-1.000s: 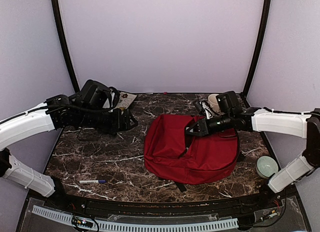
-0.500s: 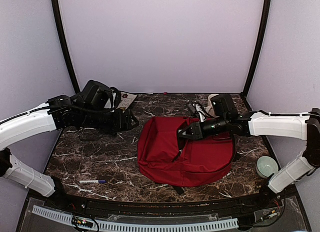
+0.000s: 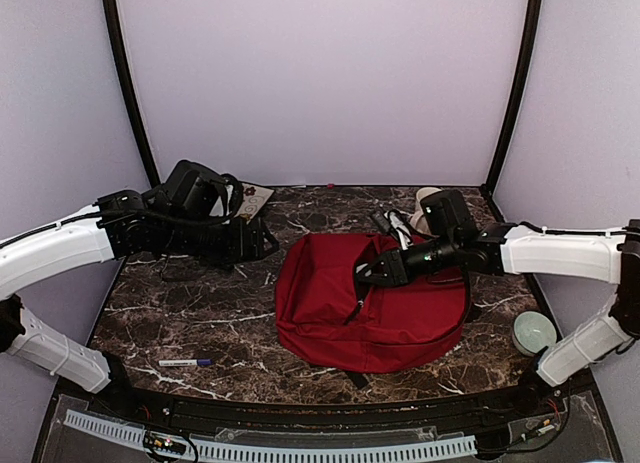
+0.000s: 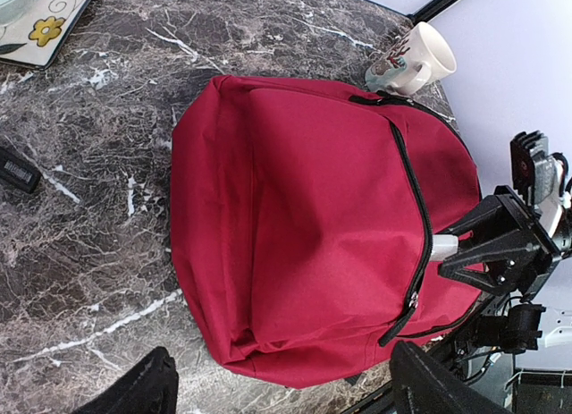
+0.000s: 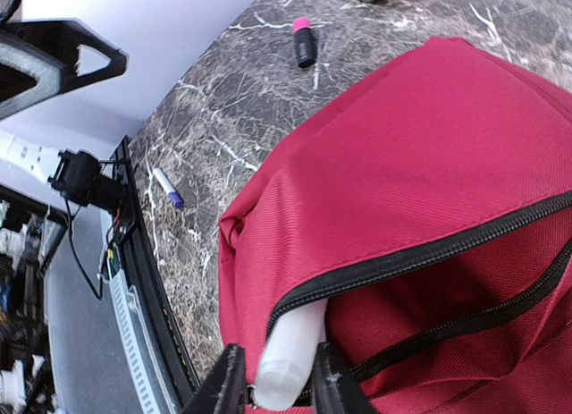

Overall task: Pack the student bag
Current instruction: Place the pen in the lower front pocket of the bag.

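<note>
Letting go of smooth white cylinder (image 5: 288, 356) at soft red student bag (image 5: 429, 137) zipper (image 5: 402, 253): right fingers (image 5: 225, 387); left fingers (image 4: 134, 392) spread.

1. Top view: high above and behind the arms, looking down over the whole desk (image 3: 200, 318), with the bag (image 3: 400, 318) right of centre.
2. Left wrist view: left of the bag, angled down at it, fairly near.
3. Right wrist view: pressed close to the bag, facing left past it.
4. All three views share the bag.
</note>
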You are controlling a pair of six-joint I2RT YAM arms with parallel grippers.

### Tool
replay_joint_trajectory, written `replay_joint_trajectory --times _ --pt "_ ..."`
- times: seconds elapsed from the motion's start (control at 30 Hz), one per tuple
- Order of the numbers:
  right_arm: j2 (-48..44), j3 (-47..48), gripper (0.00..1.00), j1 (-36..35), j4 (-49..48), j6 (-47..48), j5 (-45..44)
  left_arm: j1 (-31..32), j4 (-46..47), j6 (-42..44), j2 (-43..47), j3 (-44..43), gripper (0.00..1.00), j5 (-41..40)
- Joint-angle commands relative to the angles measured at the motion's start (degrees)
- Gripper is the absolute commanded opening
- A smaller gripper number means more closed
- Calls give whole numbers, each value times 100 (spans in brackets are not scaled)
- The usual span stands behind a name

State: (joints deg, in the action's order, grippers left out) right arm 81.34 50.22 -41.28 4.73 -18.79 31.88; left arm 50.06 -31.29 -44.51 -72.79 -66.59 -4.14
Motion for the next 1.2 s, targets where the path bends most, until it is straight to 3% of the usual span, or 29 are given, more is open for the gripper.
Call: replay_joint_trajectory --times 0.0,0.13,0.43,0.87,1.03,1.17 --pt "-377 6 31 -73 223 122 58 30 98 108 37 -89 85 -82" --pt "-628 -26 38 -73 390 149 12 31 62 109 25 -108 85 -88" --pt "-1005 -52 41 -78 588 61 62 30 41 125 72 -106 85 -121" --pt "-1098 -128 33 -73 1211 97 -912 36 -10 42 237 32 85 -158" --pt "-1209 -179 32 -81 1670 186 -725 30 -43 5 350 128 85 -216" --pt "-1468 -309 23 -82 1927 287 -648 30 -63 25 356 124 85 -235"
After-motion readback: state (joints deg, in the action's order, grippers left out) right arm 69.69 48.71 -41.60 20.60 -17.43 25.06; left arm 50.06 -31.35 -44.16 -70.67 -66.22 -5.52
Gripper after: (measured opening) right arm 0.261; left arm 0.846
